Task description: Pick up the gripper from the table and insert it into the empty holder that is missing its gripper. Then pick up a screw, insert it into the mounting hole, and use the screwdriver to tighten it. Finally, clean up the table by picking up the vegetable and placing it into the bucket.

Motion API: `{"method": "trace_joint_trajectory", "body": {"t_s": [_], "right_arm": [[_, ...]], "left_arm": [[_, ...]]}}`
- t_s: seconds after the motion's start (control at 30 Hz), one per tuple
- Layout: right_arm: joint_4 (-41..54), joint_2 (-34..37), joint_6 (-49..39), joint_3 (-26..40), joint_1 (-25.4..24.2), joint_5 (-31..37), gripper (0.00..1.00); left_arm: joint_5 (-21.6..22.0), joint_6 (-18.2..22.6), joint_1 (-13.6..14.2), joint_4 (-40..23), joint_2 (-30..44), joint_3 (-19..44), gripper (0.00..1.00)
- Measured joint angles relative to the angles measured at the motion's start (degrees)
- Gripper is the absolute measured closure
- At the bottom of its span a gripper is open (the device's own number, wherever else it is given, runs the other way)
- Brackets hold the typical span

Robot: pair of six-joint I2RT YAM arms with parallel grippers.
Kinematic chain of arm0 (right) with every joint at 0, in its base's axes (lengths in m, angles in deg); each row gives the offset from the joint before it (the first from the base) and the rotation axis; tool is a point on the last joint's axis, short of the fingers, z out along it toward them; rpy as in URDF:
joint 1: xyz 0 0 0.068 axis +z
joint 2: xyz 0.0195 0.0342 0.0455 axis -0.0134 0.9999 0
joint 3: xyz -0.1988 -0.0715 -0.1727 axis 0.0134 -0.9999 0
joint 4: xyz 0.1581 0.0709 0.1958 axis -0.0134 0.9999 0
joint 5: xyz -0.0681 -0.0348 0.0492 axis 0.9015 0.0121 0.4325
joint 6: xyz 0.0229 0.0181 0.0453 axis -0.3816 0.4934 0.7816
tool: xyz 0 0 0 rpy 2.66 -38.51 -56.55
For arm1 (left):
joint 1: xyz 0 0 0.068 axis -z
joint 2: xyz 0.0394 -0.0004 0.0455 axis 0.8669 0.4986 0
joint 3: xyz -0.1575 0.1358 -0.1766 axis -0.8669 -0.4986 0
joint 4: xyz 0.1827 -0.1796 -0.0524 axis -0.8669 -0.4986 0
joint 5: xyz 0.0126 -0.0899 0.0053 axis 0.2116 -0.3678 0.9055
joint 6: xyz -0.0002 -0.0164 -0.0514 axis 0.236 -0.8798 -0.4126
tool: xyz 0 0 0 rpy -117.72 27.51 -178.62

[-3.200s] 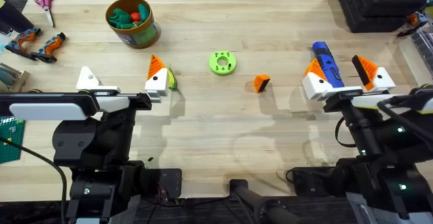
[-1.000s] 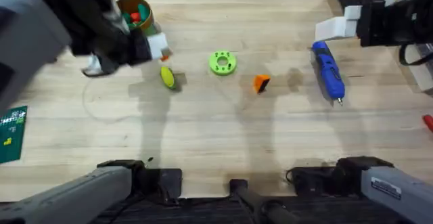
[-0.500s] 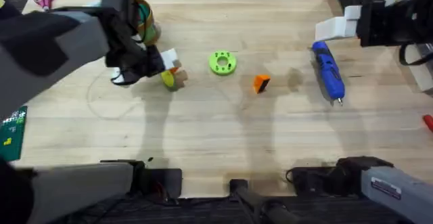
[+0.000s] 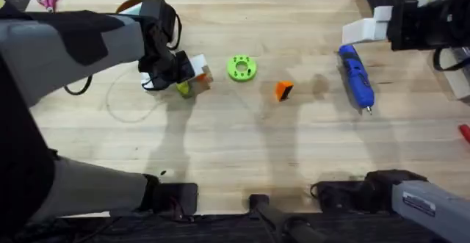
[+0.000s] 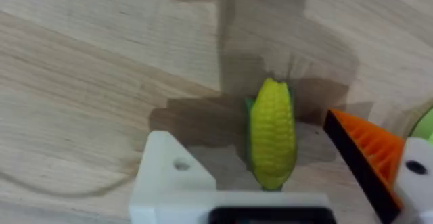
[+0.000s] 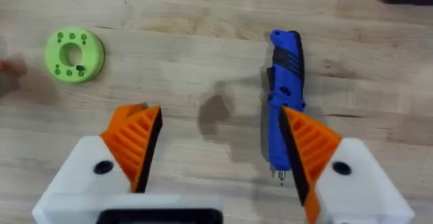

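The vegetable (image 5: 272, 140) lies on the table (image 4: 242, 155) left of the green ring (image 4: 241, 68), between the left gripper's (image 5: 284, 173) spread fingers. The orange block (image 4: 283, 90) sits right of the ring. Farther right, the right gripper (image 6: 220, 149) hangs open beside the screwdriver (image 6: 285, 99).

The vegetable (image 4: 183, 89) is lying left of the ring (image 4: 241, 68); the orange block (image 4: 283, 90) is sitting between ring and screwdriver (image 4: 356, 77).
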Motion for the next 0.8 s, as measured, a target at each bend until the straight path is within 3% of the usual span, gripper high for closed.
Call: {"method": "trace_joint_trajectory", "body": {"t_s": [0.07,0.1,0.17,0.27,0.3,0.33,0.6,0.63,0.8], "right_arm": [[0.0,0.0,0.0,0.0,0.0,0.0,0.008],[0.0,0.0,0.0,0.0,0.0,0.0,0.007],[0.0,0.0,0.0,0.0,0.0,0.0,0.008],[0.0,0.0,0.0,0.0,0.0,0.0,0.008],[0.0,0.0,0.0,0.0,0.0,0.0,0.008],[0.0,0.0,0.0,0.0,0.0,0.0,0.008],[0.0,0.0,0.0,0.0,0.0,0.0,0.008],[0.0,0.0,0.0,0.0,0.0,0.0,0.008],[0.0,0.0,0.0,0.0,0.0,0.0,0.008]], "left_arm": [[0.0,-0.2,0.0,0.5,0.1,0.0,0.010],[-0.1,-0.7,0.0,0.5,0.1,0.0,0.083],[-0.7,-0.7,0.1,0.9,0.1,0.0,0.352],[-1.5,-1.0,0.2,1.2,0.0,0.5,0.841],[-1.5,-0.8,0.2,1.2,0.0,0.6,0.954],[-1.5,-0.9,0.2,1.1,-0.1,0.8,0.986],[-1.4,-1.0,0.2,0.9,-0.1,0.8,0.986],[-1.3,-1.0,0.2,0.8,-0.1,0.8,0.947],[0.2,-1.2,-0.2,-0.7,0.0,0.8,0.409]]}}
